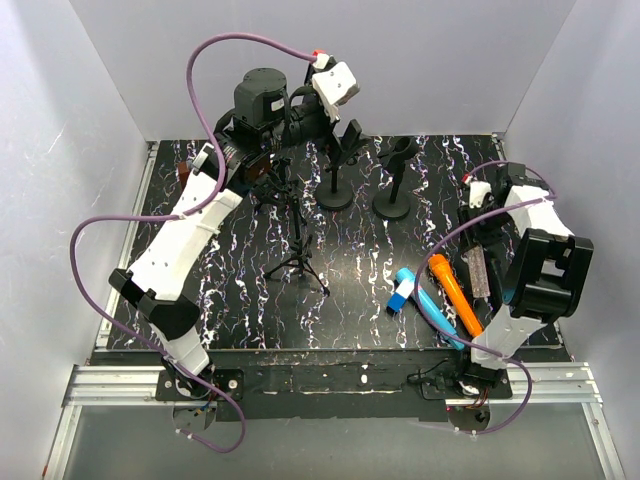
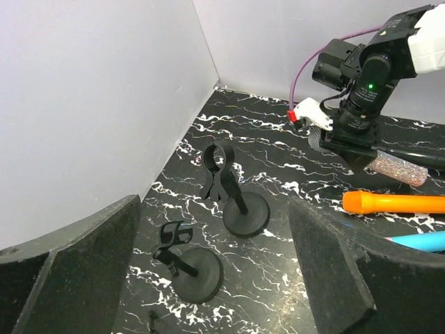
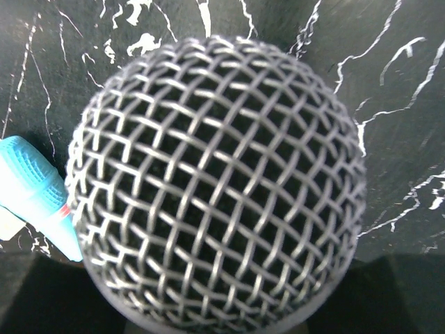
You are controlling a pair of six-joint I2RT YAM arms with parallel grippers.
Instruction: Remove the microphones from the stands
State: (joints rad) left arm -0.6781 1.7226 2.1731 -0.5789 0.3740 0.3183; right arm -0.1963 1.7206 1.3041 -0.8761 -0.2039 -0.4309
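Observation:
My right gripper [image 1: 479, 238] is shut on a microphone with a glittery silver handle [image 1: 478, 270], low over the right side of the table. Its wire-mesh head [image 3: 215, 181] fills the right wrist view and hides the fingers. In the left wrist view the handle [image 2: 398, 169] sticks out from under the right gripper [image 2: 348, 147]. Two round-base stands [image 1: 335, 190] [image 1: 393, 205] hold nothing in their clips. My left gripper [image 2: 214, 216] hangs open and empty high above the nearer stand [image 2: 193, 273] and the farther one [image 2: 243, 209].
An orange microphone [image 1: 455, 293] and a blue one [image 1: 425, 300] lie on the marble table [image 1: 360, 290] beside the right arm. A black tripod stand [image 1: 296, 240] is left of centre. Grey walls close in the left, far and right sides.

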